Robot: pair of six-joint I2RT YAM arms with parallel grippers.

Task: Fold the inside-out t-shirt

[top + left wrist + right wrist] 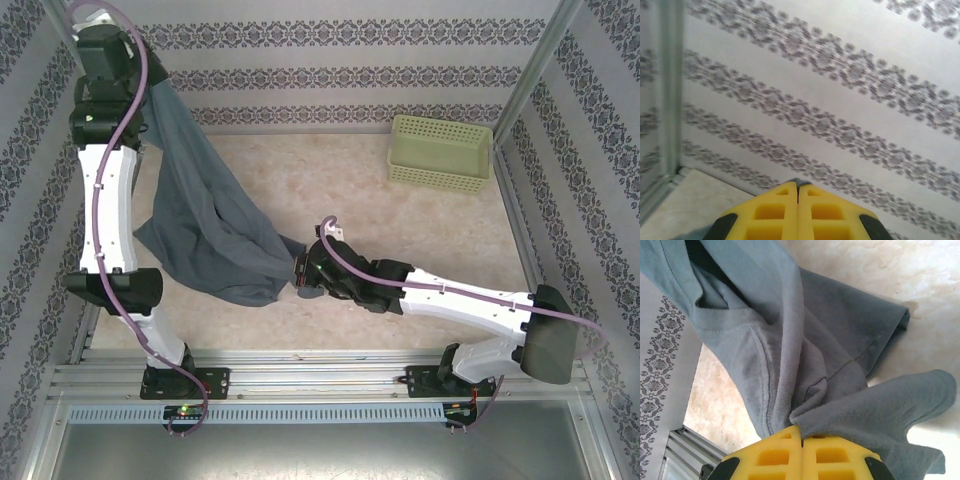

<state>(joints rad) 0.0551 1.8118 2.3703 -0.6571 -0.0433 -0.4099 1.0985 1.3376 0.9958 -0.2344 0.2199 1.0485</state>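
T-shirt, step in hand: the inside-out t-shirt (200,215) is judged to be at the stage of being lifted and spread between two grip points. No fold is seen yet, and the task is judged to be at an early stage.
T-shirt, next move: it is judged that the cloth needs to be pulled taut, lowered and laid flat on the table (420,250). Only then can an edge be folded over.
T-shirt, look: plain slate blue-grey cotton is seen, bunched into long vertical creases. In the right wrist view, stitched seams and a hem are visible, and one loose flap is draped near the fingers.
T-shirt, place: it is hung as a slanting sheet from high at the rear left down to the middle of the table. Its lower bulge is seen near the left arm, and whether that part rests on the surface cannot be told.
Right gripper (801,432): its yellow fingers are pressed together on a gathered fold of the shirt's lower edge.
Left gripper (798,186): the fingers are pressed together, and a grey sliver is seen at their tips, so the shirt's upper end is judged to be pinched there.
Surroundings: a pale green perforated basket (440,152) is set at the rear right, well apart from the shirt.
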